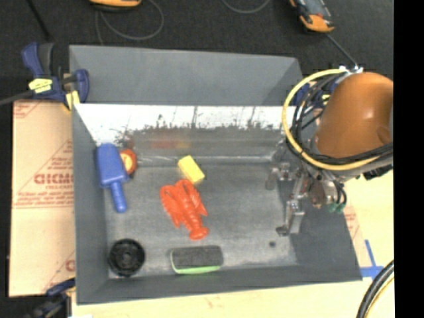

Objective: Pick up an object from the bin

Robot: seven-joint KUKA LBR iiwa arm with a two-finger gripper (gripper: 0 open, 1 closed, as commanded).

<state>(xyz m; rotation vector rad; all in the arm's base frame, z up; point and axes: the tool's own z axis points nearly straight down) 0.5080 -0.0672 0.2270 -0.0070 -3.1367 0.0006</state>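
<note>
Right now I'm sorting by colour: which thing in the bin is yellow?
The small block just behind the red lobster toy; nothing else there is yellow.

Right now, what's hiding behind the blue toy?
A small round orange-red thing peeks out past the upper right side of the blue toy. The toy covers its left part, so its whole shape cannot be told.

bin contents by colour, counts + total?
Blue: 1, handled toy
Red or orange: 2, lobster and small ball
Yellow: 1, block
Black: 1, round disc
Green and black: 1, oblong pad
Total: 6
</note>
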